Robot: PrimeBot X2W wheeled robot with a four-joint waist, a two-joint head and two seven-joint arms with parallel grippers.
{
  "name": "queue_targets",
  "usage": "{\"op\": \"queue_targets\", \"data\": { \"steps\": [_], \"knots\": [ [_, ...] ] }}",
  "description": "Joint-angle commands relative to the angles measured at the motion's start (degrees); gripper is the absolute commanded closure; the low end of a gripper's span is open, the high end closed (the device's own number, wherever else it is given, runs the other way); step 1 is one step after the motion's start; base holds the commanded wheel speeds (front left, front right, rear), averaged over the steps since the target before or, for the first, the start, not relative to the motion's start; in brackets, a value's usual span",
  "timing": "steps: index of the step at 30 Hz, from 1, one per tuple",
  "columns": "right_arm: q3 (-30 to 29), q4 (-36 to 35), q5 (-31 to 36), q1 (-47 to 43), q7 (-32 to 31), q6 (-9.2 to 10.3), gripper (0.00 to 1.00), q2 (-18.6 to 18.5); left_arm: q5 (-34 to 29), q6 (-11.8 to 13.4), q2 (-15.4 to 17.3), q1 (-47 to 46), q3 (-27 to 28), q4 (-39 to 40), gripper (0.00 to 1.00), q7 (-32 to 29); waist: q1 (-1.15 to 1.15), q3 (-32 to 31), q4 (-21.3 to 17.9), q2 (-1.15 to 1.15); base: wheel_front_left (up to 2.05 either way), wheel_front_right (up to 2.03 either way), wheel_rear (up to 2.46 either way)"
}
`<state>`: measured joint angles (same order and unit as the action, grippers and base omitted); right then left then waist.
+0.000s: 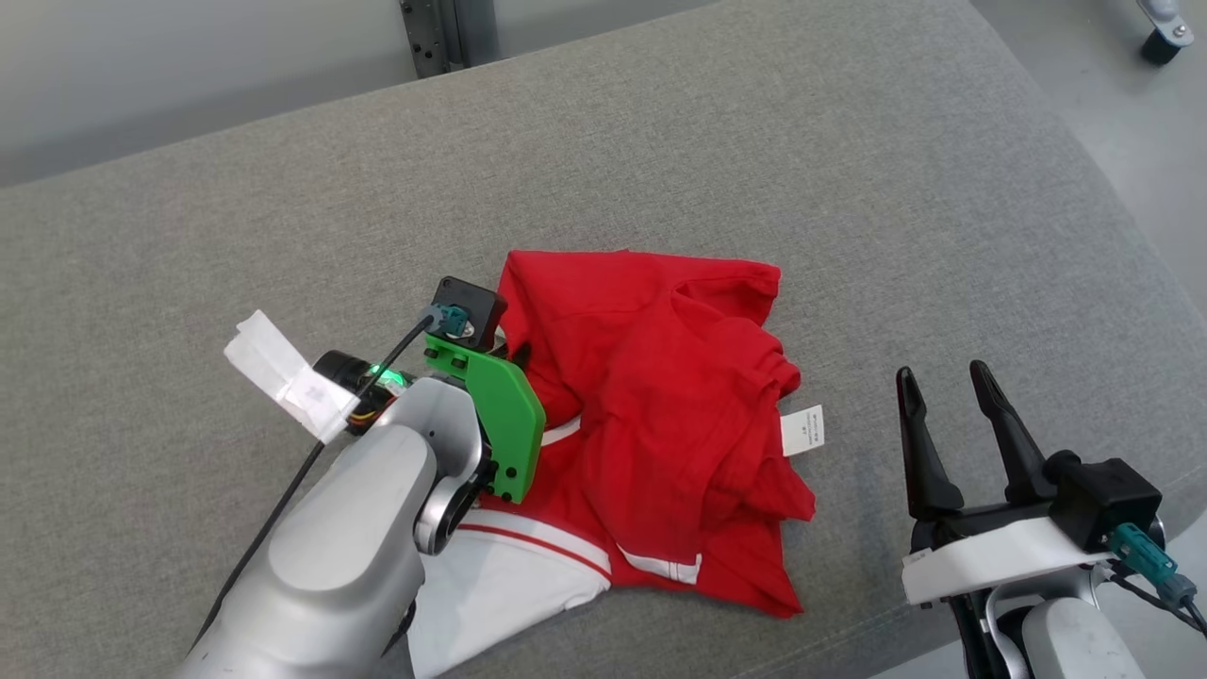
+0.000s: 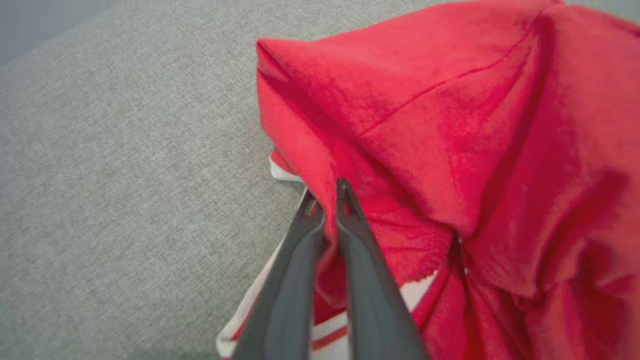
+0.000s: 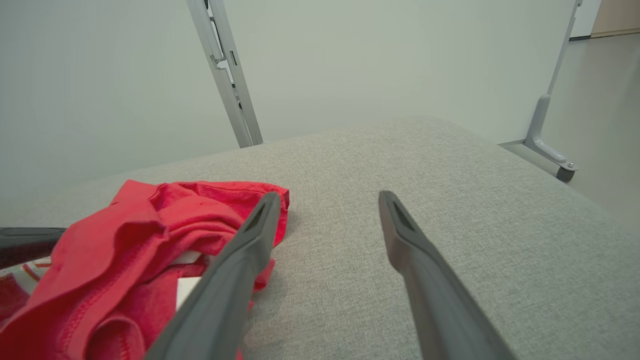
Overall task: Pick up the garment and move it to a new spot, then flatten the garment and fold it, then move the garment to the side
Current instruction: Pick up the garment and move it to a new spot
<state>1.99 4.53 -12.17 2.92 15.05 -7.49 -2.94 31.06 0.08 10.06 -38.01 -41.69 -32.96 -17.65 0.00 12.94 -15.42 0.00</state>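
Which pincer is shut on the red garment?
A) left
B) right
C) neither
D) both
A: the left pincer pinches a fold of the red garment between its fingers, while the right pincer stands open and apart from the cloth.

Grey woven-fabric surface, padded edge rounding off at right. Grey metal upright beyond far edge, against pale wall. Far right: pale frame leg, dark caster, light floor.

Head camera looks steeply down; both wrist cameras sit close, all three sharing the garment.
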Motion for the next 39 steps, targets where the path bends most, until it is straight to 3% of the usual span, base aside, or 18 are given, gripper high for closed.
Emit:
{"op": "queue_targets", "data": {
  "steps": [1, 8, 14, 20, 25, 33, 39],
  "knots": [
    [-0.3, -0.1, -0.3, -0.4, 0.2, -0.01, 0.00, 0.0, -0.1, 0.5, -0.2, -0.8, 0.5, 0.6, 1.00, 1.4, 0.00, -0.2, 0.5, 0.00, 0.00, 0.00, 0.00],
    [-1.3, -0.3, 0.1, -1.2, 0.2, -0.01, 0.00, 0.0, -0.9, 2.0, -1.2, -2.8, 2.1, 7.4, 1.00, 7.4, 0.00, -1.3, 2.0, 0.00, 0.00, 0.00, 0.00],
    [-1.9, -0.4, 0.4, -2.4, 0.2, -0.01, 0.00, 0.0, -0.5, 4.5, 1.3, -5.9, 6.9, 22.7, 1.00, 10.1, 0.00, -2.9, 3.4, 0.00, 0.00, 0.00, 0.00],
    [-2.6, -0.9, 0.4, -3.4, 0.2, -0.01, 0.00, 0.0, -0.5, 8.7, 10.1, -8.3, 15.3, 42.5, 1.00, 5.3, 0.00, -3.8, 4.5, 0.00, 0.00, 0.00, 0.00],
    [-3.3, -0.9, 0.0, -4.2, 0.2, -0.01, 0.00, 0.0, 0.8, 11.3, 19.9, -7.6, 23.7, 51.6, 1.00, -1.6, 0.00, -4.3, 5.7, 0.00, 0.00, 0.00, 0.00],
    [-3.3, -0.9, -0.5, -3.9, 0.2, -0.01, 0.00, 0.0, 2.5, 12.4, 35.0, -2.5, 36.4, 45.6, 1.00, -8.3, 0.00, -3.9, 7.3, 0.00, 0.00, 0.00, 0.00],
    [-3.0, -0.7, -0.2, -3.2, 0.2, -0.01, 0.00, 0.0, 3.3, 12.1, 40.3, 2.0, 42.8, 33.8, 1.00, -7.2, 0.00, -3.0, 8.4, 0.00, 0.00, 0.00, 0.00]
  ]
}}
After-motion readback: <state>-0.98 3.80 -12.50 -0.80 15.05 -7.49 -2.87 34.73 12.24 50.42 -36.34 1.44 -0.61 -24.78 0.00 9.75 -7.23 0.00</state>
